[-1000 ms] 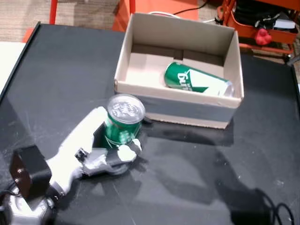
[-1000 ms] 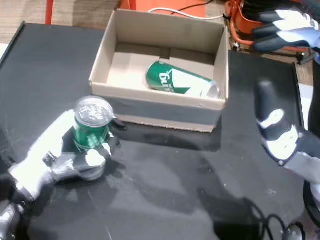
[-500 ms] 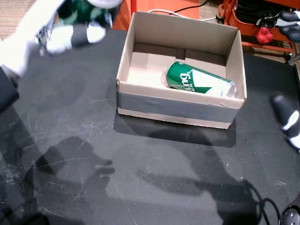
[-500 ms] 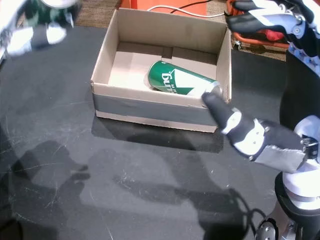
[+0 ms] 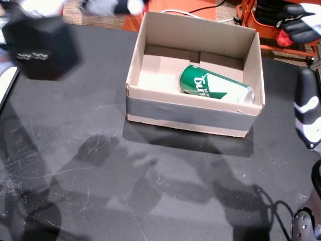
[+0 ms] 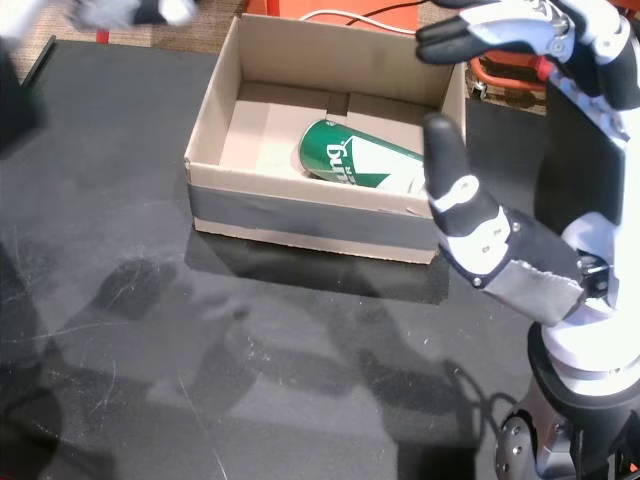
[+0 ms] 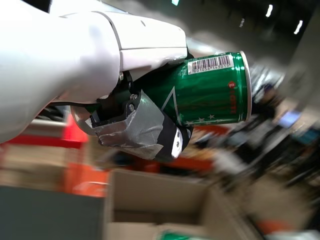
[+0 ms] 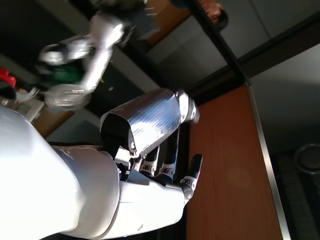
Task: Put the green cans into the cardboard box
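One wide black table [image 5: 100, 165], matte and finely scratched, carries a rectangular cardboard box [image 5: 193, 114] with grey tape along its near wall; bare tabletop lies open all round the box's front and left. Inside the box a smooth green can [image 5: 216, 89] lies on its side against the near right wall, leaving the left half of the floor free. The left hand [image 7: 95, 75] is raised above the table, fingers wrapped around a second green can [image 7: 210, 97] with a barcode near its rim. The right hand [image 6: 490, 235] hovers beside the box's right edge, fingers spread and holding nothing.
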Controlling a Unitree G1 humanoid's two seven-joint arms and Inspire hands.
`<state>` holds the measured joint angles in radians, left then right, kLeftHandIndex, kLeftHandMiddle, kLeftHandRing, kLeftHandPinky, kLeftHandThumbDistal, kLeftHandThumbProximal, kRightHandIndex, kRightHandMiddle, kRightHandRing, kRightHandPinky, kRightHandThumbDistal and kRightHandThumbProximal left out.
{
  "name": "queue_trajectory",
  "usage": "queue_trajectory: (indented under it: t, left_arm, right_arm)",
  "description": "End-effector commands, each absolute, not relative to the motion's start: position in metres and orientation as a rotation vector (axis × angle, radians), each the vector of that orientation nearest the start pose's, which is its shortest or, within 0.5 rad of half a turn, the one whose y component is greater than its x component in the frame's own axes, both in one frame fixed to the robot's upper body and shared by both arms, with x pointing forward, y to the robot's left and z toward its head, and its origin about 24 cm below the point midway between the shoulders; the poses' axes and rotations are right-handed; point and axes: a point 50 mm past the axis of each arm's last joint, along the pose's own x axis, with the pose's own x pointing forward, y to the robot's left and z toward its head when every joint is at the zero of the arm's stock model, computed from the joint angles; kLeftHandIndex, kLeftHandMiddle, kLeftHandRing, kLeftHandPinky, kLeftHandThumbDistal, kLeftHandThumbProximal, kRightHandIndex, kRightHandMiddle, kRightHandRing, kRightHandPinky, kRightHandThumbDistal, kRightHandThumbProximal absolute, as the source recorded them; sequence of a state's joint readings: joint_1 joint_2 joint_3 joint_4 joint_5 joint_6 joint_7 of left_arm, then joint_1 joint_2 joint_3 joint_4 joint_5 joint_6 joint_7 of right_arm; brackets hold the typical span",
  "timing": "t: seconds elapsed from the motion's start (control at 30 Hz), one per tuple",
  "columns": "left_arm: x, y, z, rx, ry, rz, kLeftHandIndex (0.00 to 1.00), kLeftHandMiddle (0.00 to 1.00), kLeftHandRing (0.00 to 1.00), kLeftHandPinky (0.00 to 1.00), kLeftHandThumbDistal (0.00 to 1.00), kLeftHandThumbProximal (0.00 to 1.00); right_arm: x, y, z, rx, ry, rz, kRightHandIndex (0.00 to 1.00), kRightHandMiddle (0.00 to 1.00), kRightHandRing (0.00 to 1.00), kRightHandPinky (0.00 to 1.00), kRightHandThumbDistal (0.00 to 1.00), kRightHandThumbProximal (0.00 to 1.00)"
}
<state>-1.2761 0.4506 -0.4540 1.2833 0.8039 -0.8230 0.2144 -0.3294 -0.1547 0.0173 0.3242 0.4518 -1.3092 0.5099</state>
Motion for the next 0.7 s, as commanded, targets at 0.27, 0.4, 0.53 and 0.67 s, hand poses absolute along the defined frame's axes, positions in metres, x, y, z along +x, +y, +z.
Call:
queue_trajectory:
  t: [0.27,0.4,0.53,0.67]
  left_arm:
    - [0.410,0.084,0.176,1.759,-0.624,-0.485,0.12,0.28,0.41,0.37,0.17,0.00]
    - [0.406,0.076,0.157,1.765,-0.598,-0.522,0.00,0.25,0.47,0.37,0.21,0.00]
    - [0.403,0.071,0.146,1.756,-0.583,-0.549,0.05,0.36,0.56,0.52,0.18,0.00]
    - [0.401,0.067,0.140,1.739,-0.586,-0.572,0.08,0.38,0.58,0.54,0.23,0.00]
  right_arm:
    - [0.236,-0.166,0.144,0.016,-1.279,0.289,0.60,0.49,0.52,0.62,0.74,0.63]
    - [0.232,-0.165,0.144,0.047,-1.261,0.295,0.63,0.50,0.51,0.67,0.57,0.70]
    - [0.232,-0.163,0.144,0.043,-1.265,0.357,0.70,0.55,0.54,0.78,0.47,0.85]
    - [0.233,-0.158,0.144,0.111,-1.198,0.418,0.76,0.55,0.52,0.69,0.42,0.93]
